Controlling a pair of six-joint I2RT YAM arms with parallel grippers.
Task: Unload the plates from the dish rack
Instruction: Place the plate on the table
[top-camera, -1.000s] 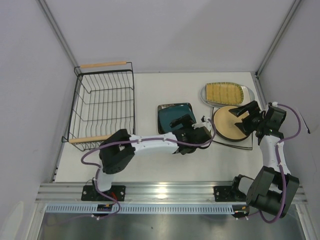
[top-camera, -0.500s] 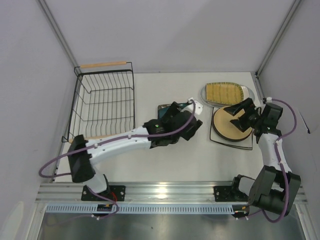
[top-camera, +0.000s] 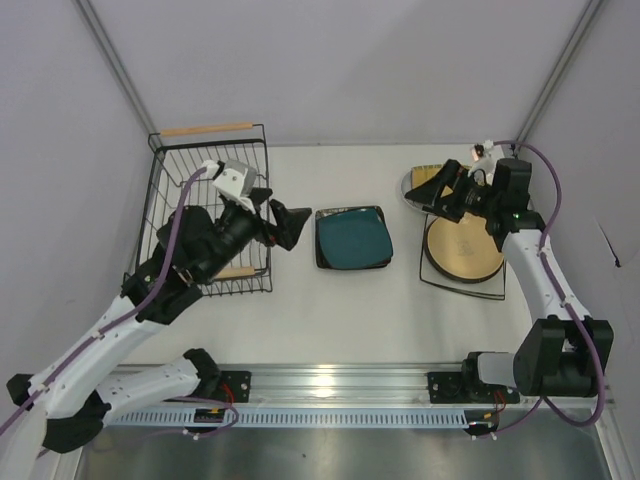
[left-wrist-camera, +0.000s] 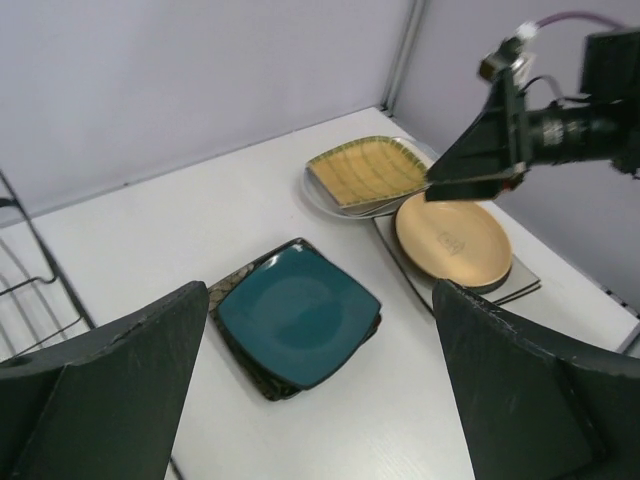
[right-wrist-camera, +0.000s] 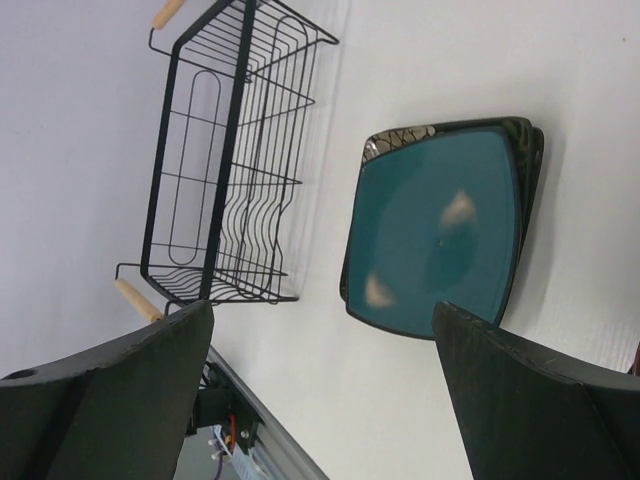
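Top view: the dish rack (top-camera: 205, 150) stands at the desk's far left corner, with the left gripper (top-camera: 283, 212) spread open beside it. The teal square plate (top-camera: 352, 238) lies mid-desk. The right gripper (top-camera: 432, 197), also spread, hovers over the mustard ribbed plate (top-camera: 420, 178) near the right edge.

Left wrist: the fingers (left-wrist-camera: 110, 390) are wide apart above the teal square plate (left-wrist-camera: 298, 318).

Right wrist: the fingers (right-wrist-camera: 110, 390) are apart.

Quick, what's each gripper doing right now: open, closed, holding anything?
Left gripper: open, holding nothing.
Right gripper: open, holding nothing.

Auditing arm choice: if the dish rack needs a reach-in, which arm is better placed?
Left. The left gripper, open, hangs at the right side of the dish rack; the right gripper, open, hovers over the mustard plate across the table. The rack looks empty, though.
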